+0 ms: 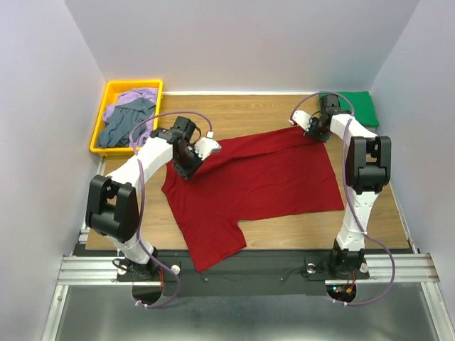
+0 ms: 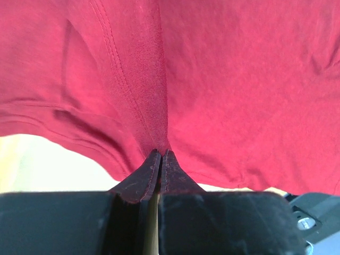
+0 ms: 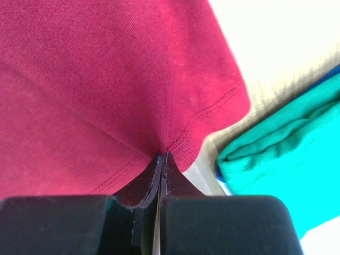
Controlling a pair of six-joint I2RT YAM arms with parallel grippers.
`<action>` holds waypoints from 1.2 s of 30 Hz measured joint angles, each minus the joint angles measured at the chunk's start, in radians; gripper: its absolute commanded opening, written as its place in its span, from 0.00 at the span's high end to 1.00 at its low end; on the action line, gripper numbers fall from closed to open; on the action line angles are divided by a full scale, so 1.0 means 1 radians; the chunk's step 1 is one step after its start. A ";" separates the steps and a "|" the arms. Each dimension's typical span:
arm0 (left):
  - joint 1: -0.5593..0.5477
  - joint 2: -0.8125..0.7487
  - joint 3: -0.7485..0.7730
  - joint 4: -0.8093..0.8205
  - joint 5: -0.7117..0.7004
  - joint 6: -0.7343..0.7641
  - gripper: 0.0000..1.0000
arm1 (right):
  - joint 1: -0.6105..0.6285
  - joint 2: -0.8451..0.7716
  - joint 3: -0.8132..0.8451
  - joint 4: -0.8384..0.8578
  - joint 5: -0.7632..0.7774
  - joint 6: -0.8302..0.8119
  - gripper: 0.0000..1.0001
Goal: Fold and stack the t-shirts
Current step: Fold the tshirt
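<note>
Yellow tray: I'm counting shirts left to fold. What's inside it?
A crumpled lavender shirt and a grey-blue shirt fill the yellow tray. Anything beneath them is covered.

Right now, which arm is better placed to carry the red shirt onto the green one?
Probably right: the right claw pinches the red shirt at a corner beside the green shirt; the left claw grips its opposite side.

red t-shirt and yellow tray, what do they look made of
Red t-shirt: looks like soft knit jersey, likely cotton, matte; fine knit texture, double-stitched hem and loose folds show in the wrist views. Yellow tray: probably moulded plastic, smooth; rigid straight walls, even colour.
</note>
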 measured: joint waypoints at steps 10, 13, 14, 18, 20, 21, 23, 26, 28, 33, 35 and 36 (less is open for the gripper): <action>0.000 0.000 -0.072 0.008 0.005 0.001 0.76 | -0.008 -0.010 -0.039 -0.001 0.000 -0.031 0.87; 0.000 0.000 -0.072 0.008 0.015 0.012 0.50 | -0.011 -0.011 -0.041 -0.002 0.000 -0.039 0.59; 0.004 0.000 -0.072 0.007 0.019 0.016 0.47 | -0.011 -0.013 -0.041 -0.002 0.000 -0.039 0.54; 0.042 0.003 -0.013 -0.016 0.029 0.024 0.46 | -0.017 -0.026 -0.040 -0.002 -0.006 -0.036 0.53; 0.090 0.019 0.073 -0.017 0.031 0.024 0.46 | -0.023 -0.030 -0.016 -0.018 -0.022 -0.019 0.53; 0.116 0.029 0.118 -0.003 0.033 0.021 0.46 | -0.025 -0.030 -0.001 -0.027 -0.029 -0.012 0.53; 0.169 0.053 0.200 0.055 0.032 0.007 0.46 | -0.027 -0.028 0.060 -0.043 -0.061 0.034 0.53; 0.225 0.087 0.243 0.148 0.019 -0.014 0.46 | -0.031 -0.009 0.180 -0.048 -0.101 0.123 0.57; 0.235 0.130 0.267 0.176 0.016 -0.026 0.46 | -0.031 0.023 0.257 -0.040 -0.120 0.180 0.59; 0.235 0.309 0.324 0.266 0.017 -0.060 0.46 | -0.031 0.125 0.372 -0.019 -0.174 0.330 0.62; 0.235 0.356 0.325 0.283 0.010 -0.067 0.46 | -0.031 0.169 0.377 -0.022 -0.189 0.372 0.62; 0.235 0.369 0.325 0.286 0.005 -0.069 0.46 | -0.031 0.191 0.377 -0.024 -0.194 0.390 0.62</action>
